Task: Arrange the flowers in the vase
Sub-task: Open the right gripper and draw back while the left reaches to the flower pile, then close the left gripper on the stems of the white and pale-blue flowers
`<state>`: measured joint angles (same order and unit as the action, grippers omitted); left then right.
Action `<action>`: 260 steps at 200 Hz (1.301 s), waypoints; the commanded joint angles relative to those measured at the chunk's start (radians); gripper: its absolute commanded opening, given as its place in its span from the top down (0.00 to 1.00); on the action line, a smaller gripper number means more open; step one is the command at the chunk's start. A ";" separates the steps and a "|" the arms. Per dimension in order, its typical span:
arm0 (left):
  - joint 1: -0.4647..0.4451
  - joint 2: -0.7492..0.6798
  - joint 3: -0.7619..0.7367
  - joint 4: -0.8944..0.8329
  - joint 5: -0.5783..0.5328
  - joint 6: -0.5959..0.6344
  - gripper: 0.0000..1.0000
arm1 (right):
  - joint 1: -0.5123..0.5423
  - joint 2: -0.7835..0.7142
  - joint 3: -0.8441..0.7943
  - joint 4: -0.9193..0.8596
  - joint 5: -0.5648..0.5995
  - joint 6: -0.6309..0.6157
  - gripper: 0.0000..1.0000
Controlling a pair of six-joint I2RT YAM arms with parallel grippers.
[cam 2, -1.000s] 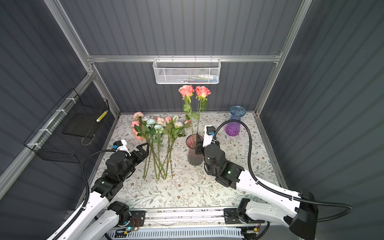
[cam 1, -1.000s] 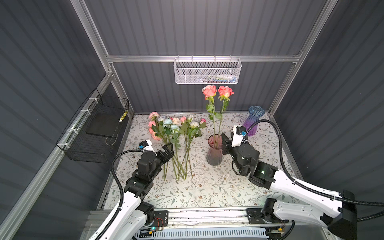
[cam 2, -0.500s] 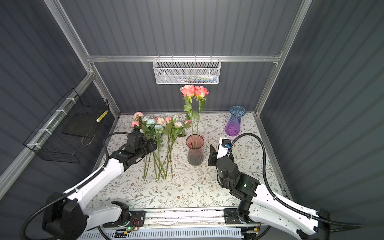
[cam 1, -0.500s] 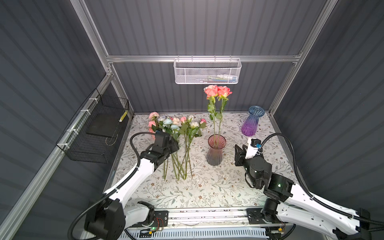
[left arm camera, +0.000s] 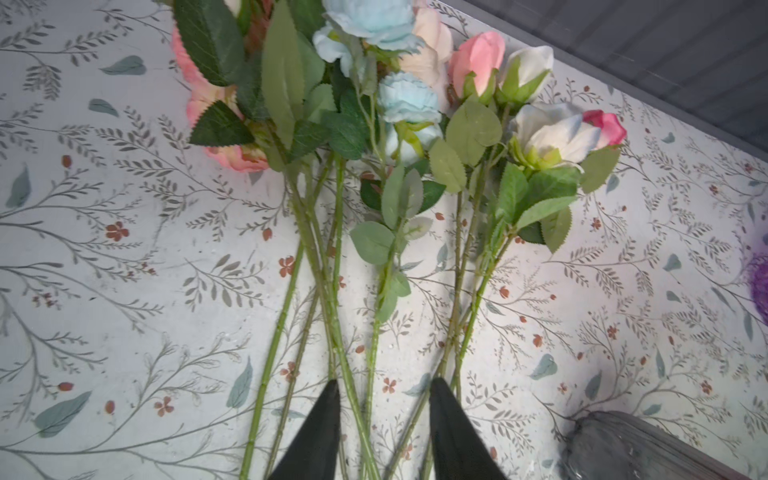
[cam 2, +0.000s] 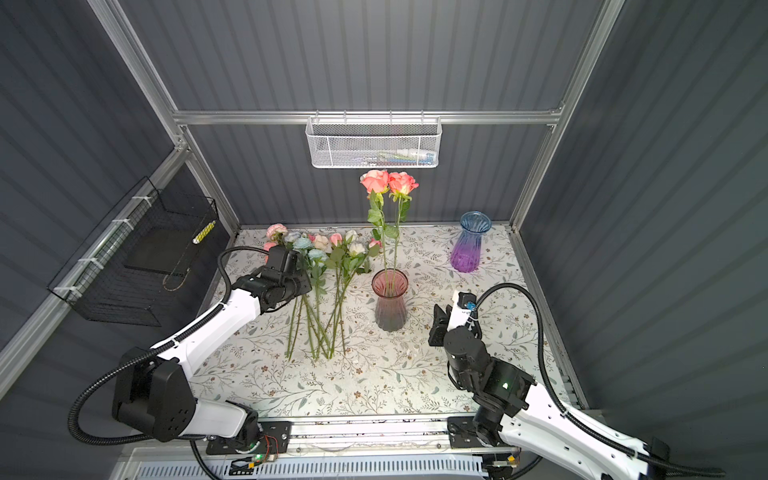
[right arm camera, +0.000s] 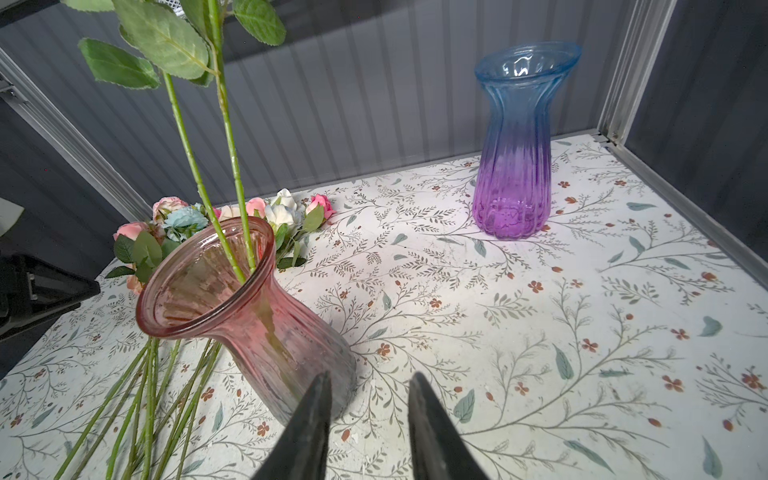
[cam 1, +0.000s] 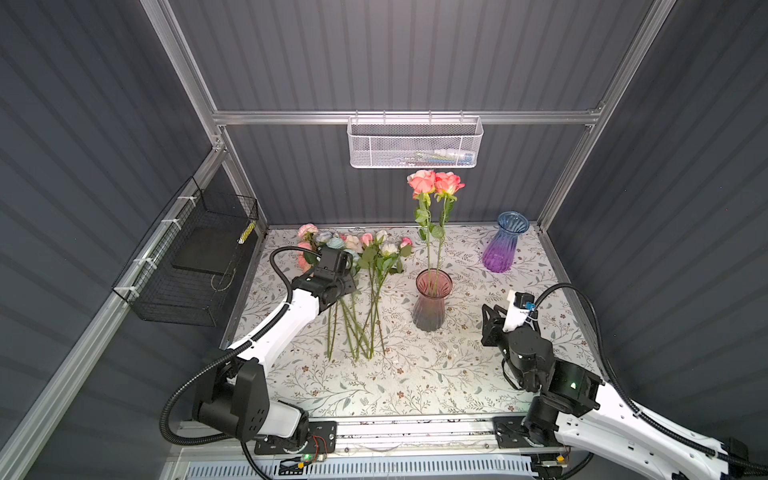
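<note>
left gripper (left arm camera: 383,380): hovering over flowers (left arm camera: 409,99), jaws narrowly apart, nothing between them
right gripper (right arm camera: 370,374): sitting near vase (right arm camera: 266,324), jaws narrowly apart, gripping nothing
vase: holding two roses (cam 1: 434,183) upright

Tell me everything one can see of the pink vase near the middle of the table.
The pink vase looks like ribbed, translucent glass: rose at the flared rim, narrow at the neck, darkening to grey at the base. It stands upright on the flowered table cover. Two coral roses stand in it, their green stems leaning on the rim. Nothing else seems to touch it.
</note>
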<state>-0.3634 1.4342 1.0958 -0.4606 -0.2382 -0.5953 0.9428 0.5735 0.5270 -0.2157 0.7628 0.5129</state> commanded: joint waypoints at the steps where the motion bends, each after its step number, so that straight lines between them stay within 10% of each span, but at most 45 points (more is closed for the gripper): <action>1: 0.024 0.033 0.047 -0.022 0.015 0.008 0.66 | -0.004 -0.019 -0.018 -0.031 -0.002 0.017 0.66; 112: -0.029 0.407 0.240 -0.062 0.119 0.108 0.65 | -0.016 0.007 -0.047 -0.011 -0.028 0.036 0.64; 260: -0.029 0.550 0.271 -0.060 0.077 0.134 0.76 | -0.043 0.091 -0.054 0.048 -0.059 0.039 0.63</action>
<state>-0.3931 1.9751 1.3418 -0.5186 -0.1715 -0.4740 0.9054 0.6655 0.4824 -0.1856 0.7025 0.5423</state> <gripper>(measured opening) 0.289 0.369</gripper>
